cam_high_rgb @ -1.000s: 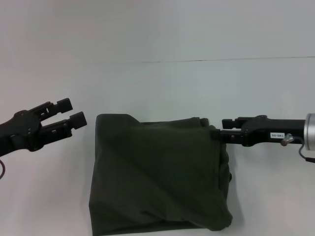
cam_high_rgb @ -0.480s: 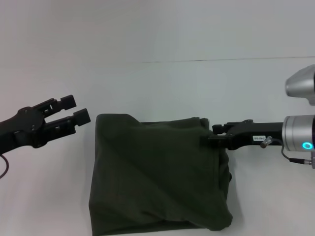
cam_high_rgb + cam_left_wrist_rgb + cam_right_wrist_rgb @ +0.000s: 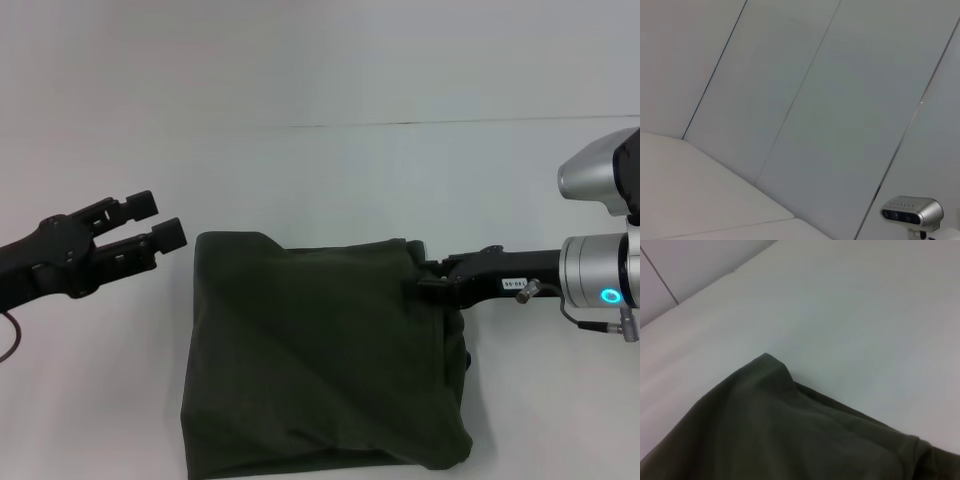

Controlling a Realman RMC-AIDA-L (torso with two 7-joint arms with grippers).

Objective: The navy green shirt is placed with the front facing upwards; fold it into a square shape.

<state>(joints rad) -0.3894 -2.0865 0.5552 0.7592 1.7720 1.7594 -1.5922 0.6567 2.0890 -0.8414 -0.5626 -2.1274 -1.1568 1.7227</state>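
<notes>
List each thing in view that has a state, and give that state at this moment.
navy green shirt: folded into a rough square bundle, plain side up, lying on the white table.
left gripper: jaws open, empty, just off the shirt's left far corner.
right gripper: at the shirt's right far corner, touching the cloth.

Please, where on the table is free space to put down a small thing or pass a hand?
The table is bare behind the shirt, up to its far edge. A narrow gap lies between the left gripper and the shirt's left side. The shirt's right side is crowded: the right gripper is there.
</notes>
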